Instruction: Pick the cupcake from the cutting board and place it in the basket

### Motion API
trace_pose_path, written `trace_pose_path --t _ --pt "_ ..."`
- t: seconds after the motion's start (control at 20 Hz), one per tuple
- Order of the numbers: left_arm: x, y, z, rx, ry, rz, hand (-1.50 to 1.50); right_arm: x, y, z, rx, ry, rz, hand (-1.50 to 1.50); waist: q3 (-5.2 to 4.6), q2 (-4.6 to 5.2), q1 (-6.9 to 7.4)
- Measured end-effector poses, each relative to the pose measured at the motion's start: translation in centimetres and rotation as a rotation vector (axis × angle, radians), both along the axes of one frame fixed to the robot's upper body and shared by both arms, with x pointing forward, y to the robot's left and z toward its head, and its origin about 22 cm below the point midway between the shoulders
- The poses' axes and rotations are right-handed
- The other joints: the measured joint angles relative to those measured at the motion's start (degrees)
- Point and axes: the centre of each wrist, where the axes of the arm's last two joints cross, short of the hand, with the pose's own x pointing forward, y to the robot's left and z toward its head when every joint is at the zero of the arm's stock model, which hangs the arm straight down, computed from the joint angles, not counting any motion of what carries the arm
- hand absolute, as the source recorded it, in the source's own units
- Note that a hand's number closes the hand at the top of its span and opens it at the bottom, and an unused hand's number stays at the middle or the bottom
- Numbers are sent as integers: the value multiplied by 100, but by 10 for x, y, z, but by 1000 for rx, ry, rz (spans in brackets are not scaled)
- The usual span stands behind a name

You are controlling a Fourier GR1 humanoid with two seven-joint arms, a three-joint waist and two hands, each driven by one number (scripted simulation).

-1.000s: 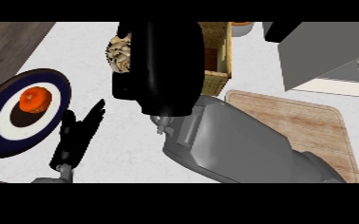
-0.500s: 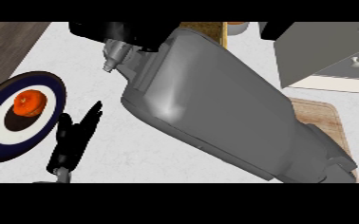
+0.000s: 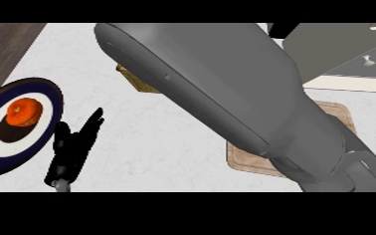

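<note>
Head view gives you mostly the right forearm (image 3: 235,94), a broad grey mass running from the lower right up to the top edge, and it hides the right hand, so you cannot tell how that hand stands. You cannot see the cupcake anywhere either. Beneath the forearm only a corner of the basket (image 3: 140,82) pokes out at its left side, and part of the cutting board (image 3: 253,162) shows on the white counter (image 3: 161,144) at the lower right. Your left hand (image 3: 73,147) rests low at the left, fingers straight and up, holding nothing, just beside a dark-rimmed plate (image 3: 46,129) carrying an orange fruit (image 3: 22,113).
</note>
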Motion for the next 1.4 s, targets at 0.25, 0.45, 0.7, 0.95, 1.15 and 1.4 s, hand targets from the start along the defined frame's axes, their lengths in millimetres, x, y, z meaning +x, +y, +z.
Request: trace_pose_path --t 0.25,0.45,0.7,0.95,1.15,1.4 --pt "-1 -1 1 0 -9 2 0 22 -1 -3 21 45 -20 150 6 37 -21" --pt "-2 0 1 2 -17 11 0 39 -9 -14 94 80 -25 150 10 51 -28" --pt "-4 3 0 0 -14 17 0 54 -19 -35 208 88 -25 150 17 45 -70" --pt "-5 2 -1 0 -15 23 0 66 -24 -59 273 98 -32 150 24 35 -99" --pt "-7 8 -3 -3 -3 39 0 79 -29 -83 208 124 -118 150 28 10 -201" --pt "-12 9 -6 -8 -6 50 0 85 -31 -103 119 171 -162 -150 42 -19 -296"
